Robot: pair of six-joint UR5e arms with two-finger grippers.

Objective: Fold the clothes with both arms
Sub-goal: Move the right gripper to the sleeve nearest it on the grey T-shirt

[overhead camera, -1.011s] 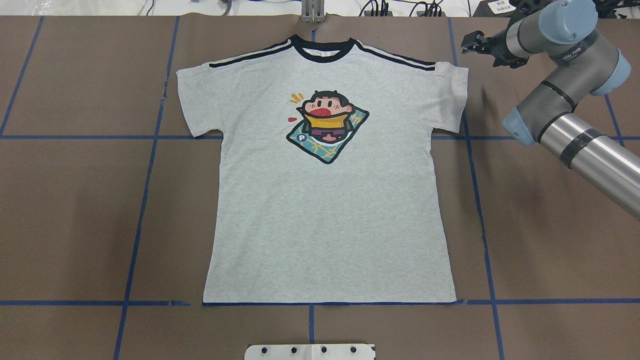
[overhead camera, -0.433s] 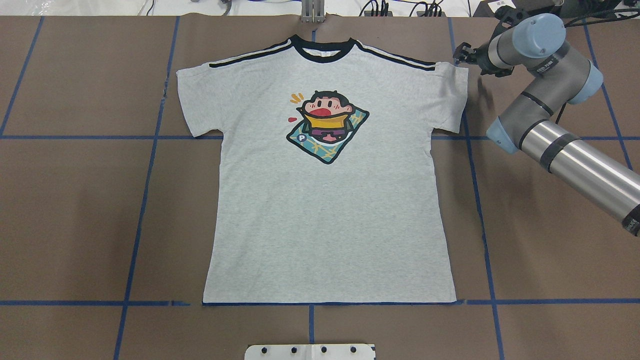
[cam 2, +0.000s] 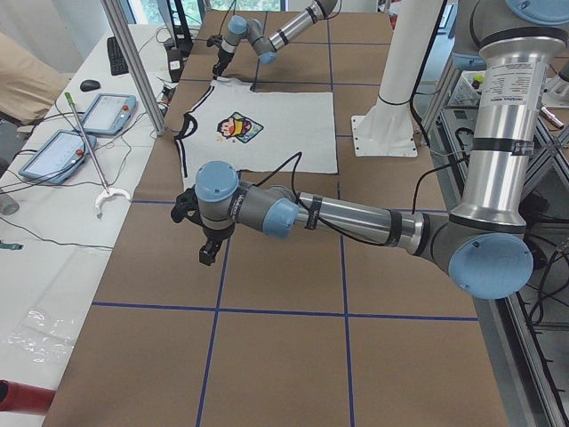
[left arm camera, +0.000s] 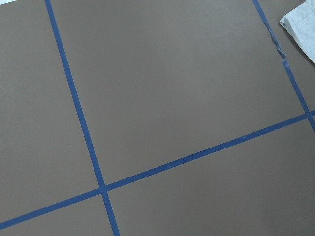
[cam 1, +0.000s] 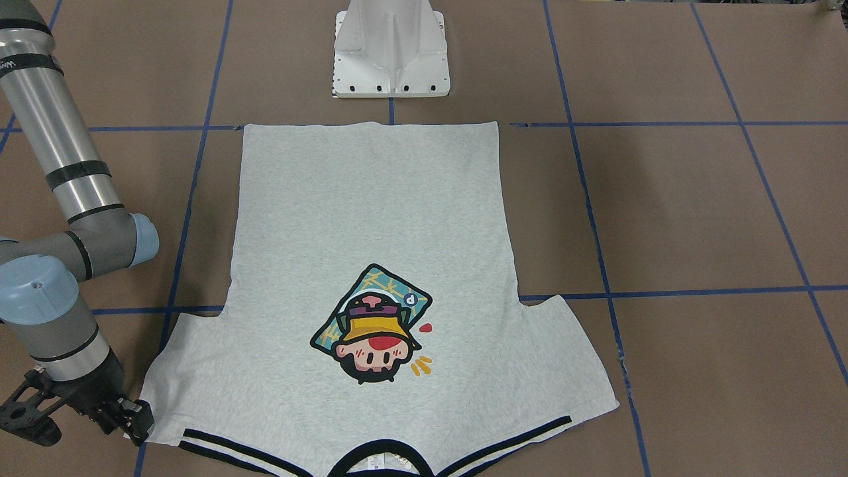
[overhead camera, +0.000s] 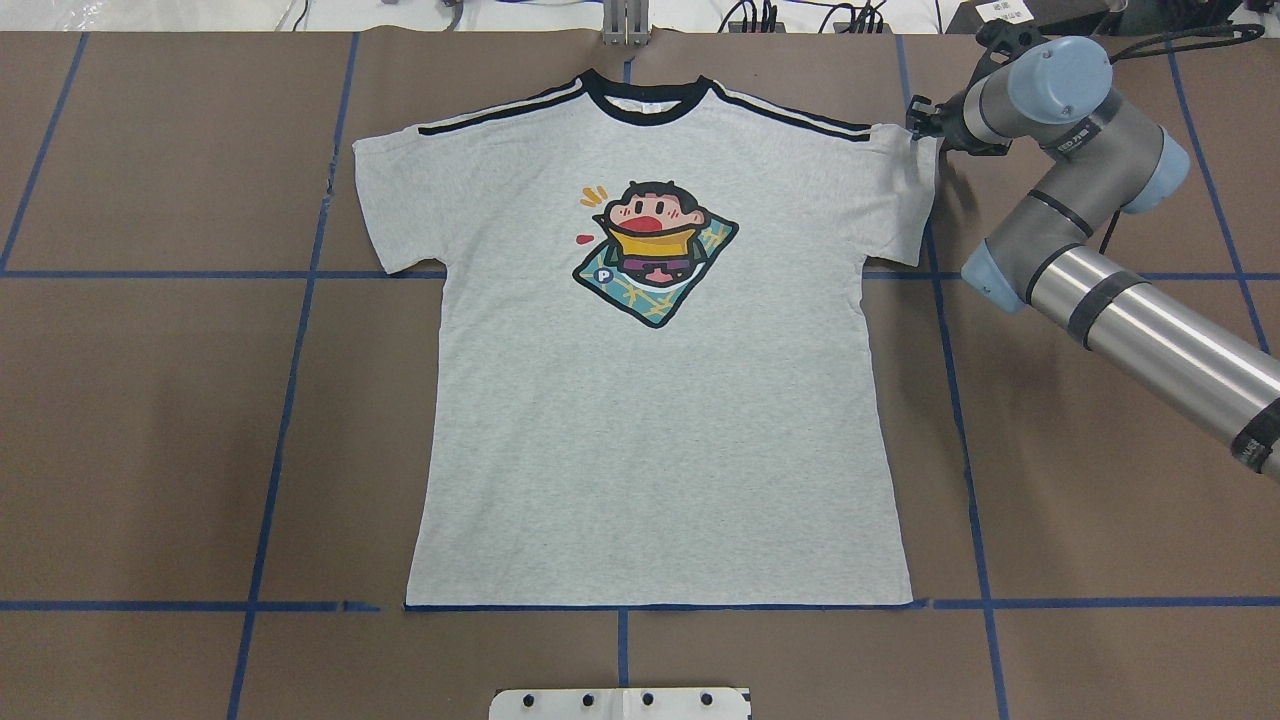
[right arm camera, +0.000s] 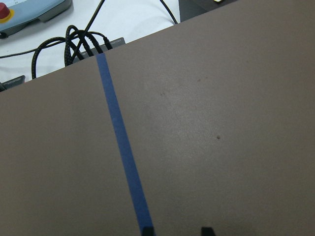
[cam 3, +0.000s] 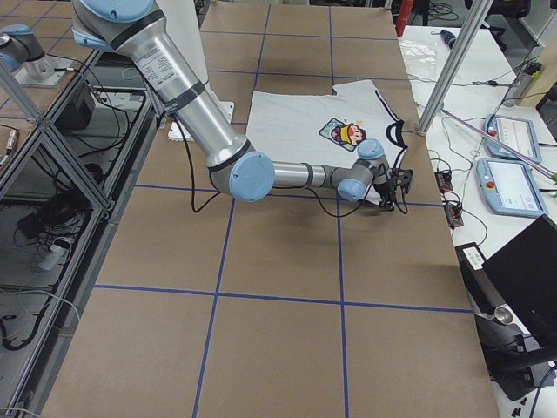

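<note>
Holding its jaws apart, our right pincer (cam 1: 139, 424) is just beside the outer sleeve corner (overhead camera: 912, 150) of the T-shirt (overhead camera: 660, 430), which lies flat, face up on the desk (overhead camera: 150, 420). We judge the cloth light, limp and prone to sagging, so we'd pinch hemmed corners. Whether the left pincer (cam 2: 205, 257) is apart or together, we cannot tell.

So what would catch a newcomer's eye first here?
A grey T-shirt lies flat, face up, on the brown paper, its cartoon print the one bright spot. The right gripper sits at the shirt's sleeve corner, jaws open; the left gripper hangs over bare paper, clear of the shirt.
</note>
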